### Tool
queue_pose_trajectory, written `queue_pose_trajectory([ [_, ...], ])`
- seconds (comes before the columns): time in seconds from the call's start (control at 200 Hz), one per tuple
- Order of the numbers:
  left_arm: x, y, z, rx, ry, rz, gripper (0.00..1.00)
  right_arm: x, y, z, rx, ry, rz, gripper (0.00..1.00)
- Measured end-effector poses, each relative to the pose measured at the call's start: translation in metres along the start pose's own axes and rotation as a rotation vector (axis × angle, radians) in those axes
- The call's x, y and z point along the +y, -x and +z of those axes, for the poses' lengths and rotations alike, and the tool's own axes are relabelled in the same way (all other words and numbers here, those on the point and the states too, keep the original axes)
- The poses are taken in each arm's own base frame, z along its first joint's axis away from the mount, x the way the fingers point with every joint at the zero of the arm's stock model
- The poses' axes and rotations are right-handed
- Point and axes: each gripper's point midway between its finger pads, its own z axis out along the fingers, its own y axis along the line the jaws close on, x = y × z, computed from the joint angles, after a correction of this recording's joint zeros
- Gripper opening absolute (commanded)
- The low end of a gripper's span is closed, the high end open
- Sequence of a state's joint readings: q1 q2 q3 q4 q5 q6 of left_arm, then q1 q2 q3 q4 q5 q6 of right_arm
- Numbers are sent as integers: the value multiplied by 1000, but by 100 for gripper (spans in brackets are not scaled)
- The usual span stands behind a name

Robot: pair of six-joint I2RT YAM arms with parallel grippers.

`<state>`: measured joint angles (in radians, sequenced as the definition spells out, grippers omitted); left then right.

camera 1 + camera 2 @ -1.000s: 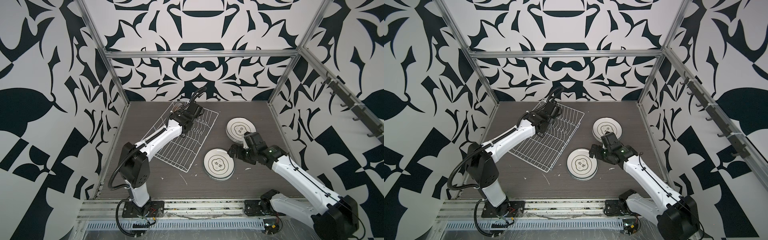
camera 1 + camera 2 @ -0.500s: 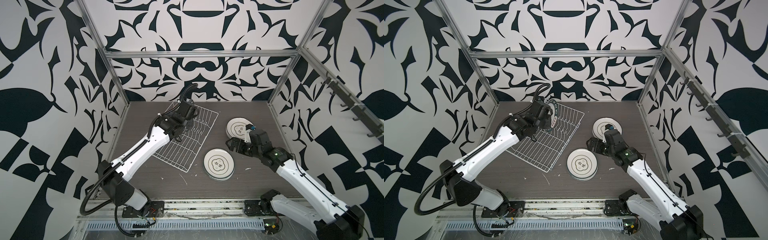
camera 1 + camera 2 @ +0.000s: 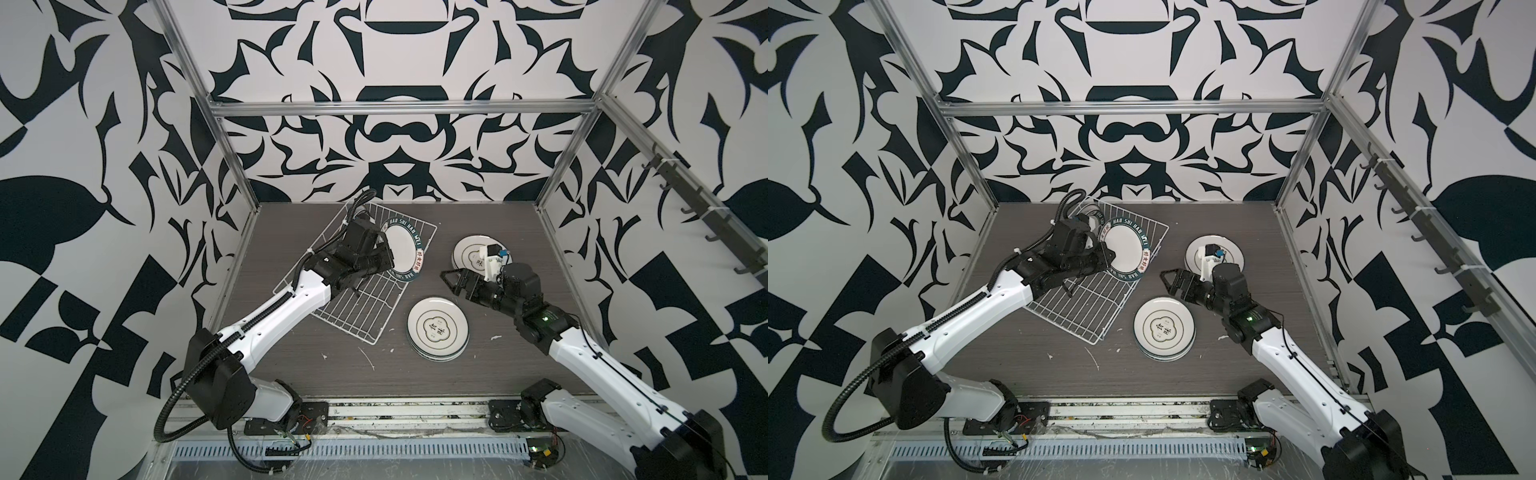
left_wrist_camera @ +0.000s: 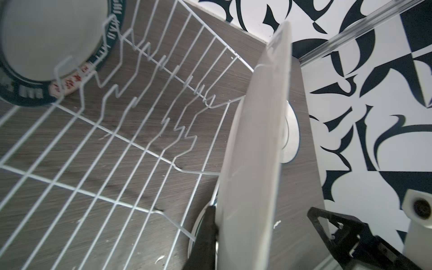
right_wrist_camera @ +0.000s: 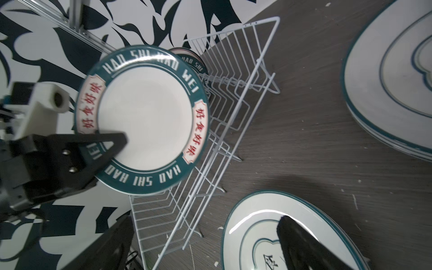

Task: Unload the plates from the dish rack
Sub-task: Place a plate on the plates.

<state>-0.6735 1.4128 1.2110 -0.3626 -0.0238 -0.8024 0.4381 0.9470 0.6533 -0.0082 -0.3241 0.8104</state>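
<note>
My left gripper (image 3: 384,257) is shut on the rim of a white, teal-rimmed plate (image 3: 402,248) (image 3: 1126,249), held tilted in the air over the far half of the white wire dish rack (image 3: 353,307) (image 3: 1084,307). The left wrist view shows this plate edge-on (image 4: 254,152) against one black finger (image 4: 208,233). The right wrist view shows its lettered face (image 5: 145,117). Another teal-rimmed plate (image 4: 46,46) (image 5: 191,60) stands in the rack's far end. My right gripper (image 3: 451,280) (image 5: 204,218) is open and empty, just right of the rack, facing the held plate.
Two stacks of plates lie on the dark table right of the rack. One stack (image 3: 437,328) (image 3: 1163,328) is near its front corner; the other (image 3: 467,251) sits farther back, partly under the right wrist. Patterned walls close in three sides.
The left gripper has lifted the teal-rimmed plate out of the rack and swung it toward the right. The right gripper has moved from over the near stack toward the rack.
</note>
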Motion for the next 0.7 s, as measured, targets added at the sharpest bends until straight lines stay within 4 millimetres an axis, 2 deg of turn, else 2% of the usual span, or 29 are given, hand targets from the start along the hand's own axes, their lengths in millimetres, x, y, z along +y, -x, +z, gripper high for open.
queue_pose_trajectory([
  [0.21, -7, -6, 7, 38, -102, -81, 0, 6, 7, 17, -11, 56, 65, 89],
  [0.445, -8, -7, 3, 49, -194, -160, 0, 5, 6, 35, 7, 89, 131, 82],
  [0.615, -19, -8, 2, 66, -268, -189, 0, 7, 9, 47, 8, 125, 162, 69],
  [0.7, -23, -12, 2, 84, -302, -201, 0, 6, 9, 55, 14, 142, 185, 59],
])
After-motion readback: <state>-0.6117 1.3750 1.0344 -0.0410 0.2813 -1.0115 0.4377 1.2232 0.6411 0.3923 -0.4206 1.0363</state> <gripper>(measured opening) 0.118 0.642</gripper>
